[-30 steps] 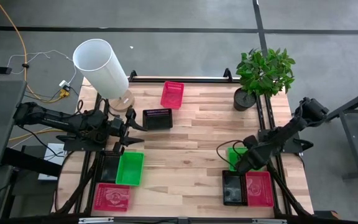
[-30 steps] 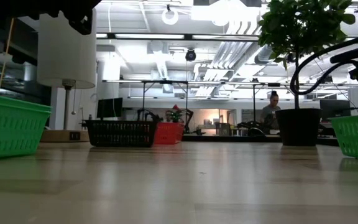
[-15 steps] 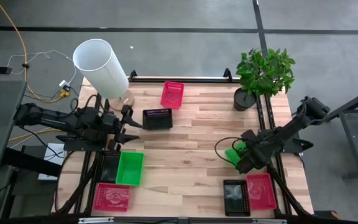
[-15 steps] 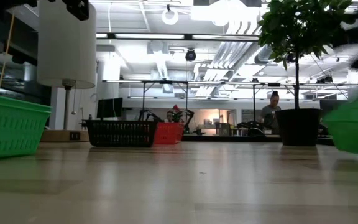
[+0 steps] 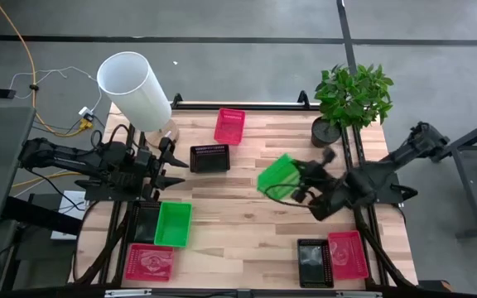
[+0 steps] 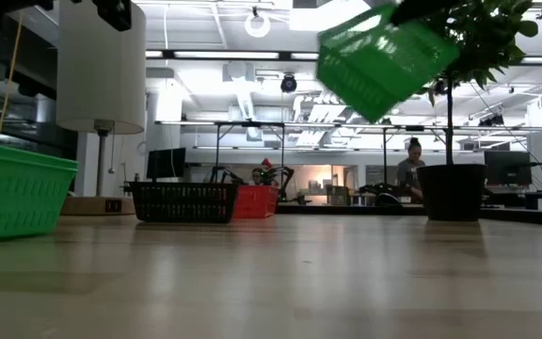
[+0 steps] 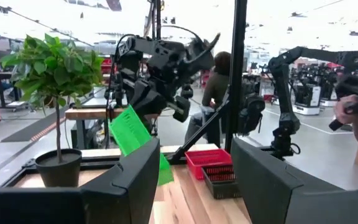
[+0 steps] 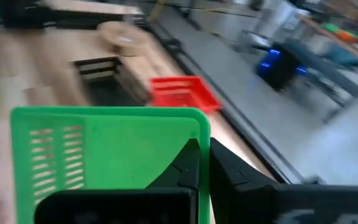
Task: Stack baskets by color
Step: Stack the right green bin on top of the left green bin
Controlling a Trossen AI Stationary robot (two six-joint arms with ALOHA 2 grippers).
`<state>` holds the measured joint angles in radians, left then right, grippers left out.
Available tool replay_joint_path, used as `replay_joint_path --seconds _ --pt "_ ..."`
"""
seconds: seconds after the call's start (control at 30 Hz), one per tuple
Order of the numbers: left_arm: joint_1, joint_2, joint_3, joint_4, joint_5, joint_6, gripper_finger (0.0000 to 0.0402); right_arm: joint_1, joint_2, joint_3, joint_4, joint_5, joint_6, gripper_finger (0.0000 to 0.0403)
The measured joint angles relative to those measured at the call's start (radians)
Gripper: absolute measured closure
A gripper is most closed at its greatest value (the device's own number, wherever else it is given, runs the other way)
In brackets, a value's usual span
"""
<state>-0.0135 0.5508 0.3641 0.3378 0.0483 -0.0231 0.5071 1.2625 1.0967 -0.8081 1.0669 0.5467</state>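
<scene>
My right gripper (image 5: 302,187) is shut on a bright green basket (image 5: 277,176), which hangs tilted high above the table's middle (image 6: 382,58) (image 8: 110,152). My left gripper (image 5: 175,175) stands open over the table's left side, nothing between its fingers (image 7: 194,186). A second green basket (image 5: 173,223) rests on its base at the near left, beside a black basket (image 5: 146,223). A red basket (image 5: 149,261) lies in front of them. Another black basket (image 5: 209,157) and red basket (image 5: 229,126) sit at the far middle. A black (image 5: 313,261) and red (image 5: 345,254) pair sits at the near right. My right gripper pinches one wall of the green basket near a corner (image 8: 194,135), one finger on each side of the wall. The fingers come from the table's right side, slanting slightly down. The basket is lifted clear of the table and tipped, its open side turned partly sideways.
A tall white cylinder (image 5: 135,89) stands at the far left corner and a potted plant (image 5: 350,103) at the far right. Bare wood lies across the table's middle (image 5: 247,223). People and other robot arms show in the room behind.
My right gripper has risen from the near right of the table and gone toward the table's middle and far side, rolling its wrist. The green basket has come up off the table with it and has tipped from flat to tilted.
</scene>
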Motion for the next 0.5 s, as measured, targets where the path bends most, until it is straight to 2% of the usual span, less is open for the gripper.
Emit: replay_joint_path --seconds 0.07,0.13,0.23,0.37,0.5 --pt "0.000 0.000 0.000 -0.010 -0.006 0.000 0.0216 -0.050 0.000 -0.046 0.215 -0.111 -0.210 0.0402" --pt "0.000 0.000 0.000 -0.017 -0.008 0.000 0.0216 -0.111 0.000 -0.113 0.431 -0.277 -0.389 0.0402" --pt "0.000 0.001 0.000 -0.030 -0.008 0.000 0.0216 -0.228 -0.001 -0.223 0.712 -0.549 -0.545 0.0402" --pt "0.000 0.001 0.000 -0.035 -0.010 0.000 0.0216 -0.385 0.001 -0.378 1.139 -0.882 -0.640 0.0403" --pt "0.000 0.023 0.000 -0.035 -0.048 0.056 0.0216 -0.502 0.002 -0.475 1.481 -1.119 -0.628 0.0403"
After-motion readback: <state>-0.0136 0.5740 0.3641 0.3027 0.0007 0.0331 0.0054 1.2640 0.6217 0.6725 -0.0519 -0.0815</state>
